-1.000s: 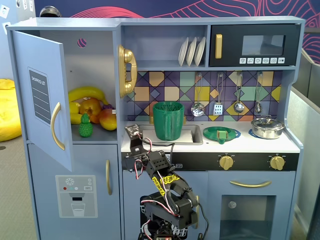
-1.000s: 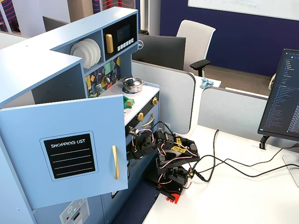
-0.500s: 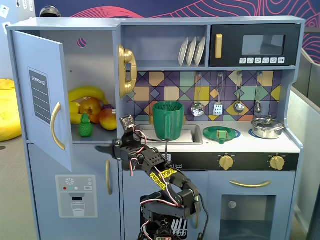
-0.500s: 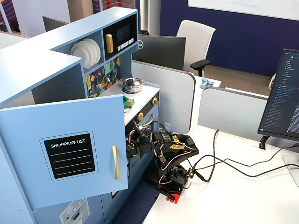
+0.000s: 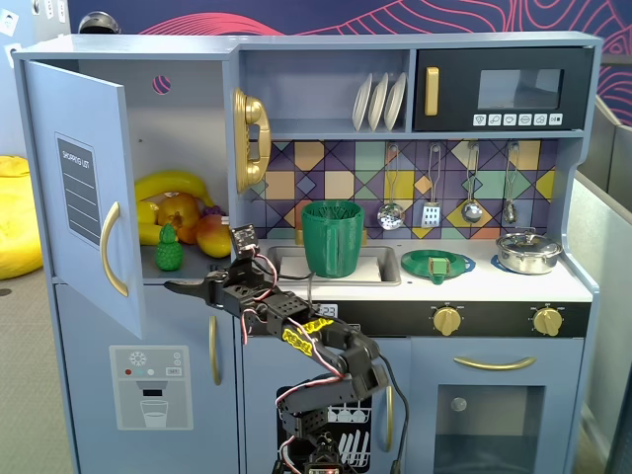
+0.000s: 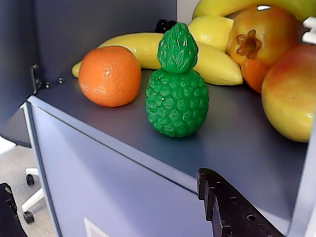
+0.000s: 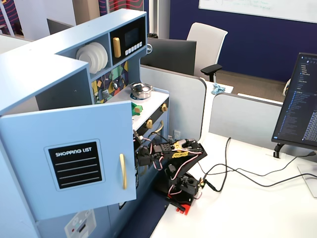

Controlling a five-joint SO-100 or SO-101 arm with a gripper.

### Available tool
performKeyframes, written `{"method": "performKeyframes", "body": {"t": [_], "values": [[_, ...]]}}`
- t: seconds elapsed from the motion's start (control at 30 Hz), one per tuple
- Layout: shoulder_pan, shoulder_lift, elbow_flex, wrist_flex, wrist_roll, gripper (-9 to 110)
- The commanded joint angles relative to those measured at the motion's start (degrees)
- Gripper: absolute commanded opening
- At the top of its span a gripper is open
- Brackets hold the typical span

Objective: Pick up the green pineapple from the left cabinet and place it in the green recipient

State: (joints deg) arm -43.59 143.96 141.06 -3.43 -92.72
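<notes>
The claw (image 5: 178,287), its fingers apart, hovers just below the green pineapple (image 5: 170,248) upright on the left cabinet (image 5: 188,118) shelf.

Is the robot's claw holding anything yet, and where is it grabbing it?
No, nothing is held. The open gripper sits in front of the shelf, apart from the small bumpy green toy pineapple, which stands upright and untouched.

An orange (image 6: 109,75) sits on the shelf up and left of the gripper in the wrist view, a banana (image 6: 207,57) behind it. Far right in a fixed view: plate (image 5: 437,264), pot (image 5: 527,253), microwave (image 5: 504,90).
</notes>
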Motion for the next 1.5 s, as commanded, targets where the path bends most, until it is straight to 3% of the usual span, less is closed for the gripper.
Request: {"method": "performKeyframes", "body": {"t": [0.0, 0.63, 1.47], "values": [[0.35, -4.13, -6.15, -5.19, 0.09, 43], [5.01, -27.07, -19.95, -14.15, -3.08, 41], [2.64, -44.03, -37.00, -16.08, -5.45, 39]]}}
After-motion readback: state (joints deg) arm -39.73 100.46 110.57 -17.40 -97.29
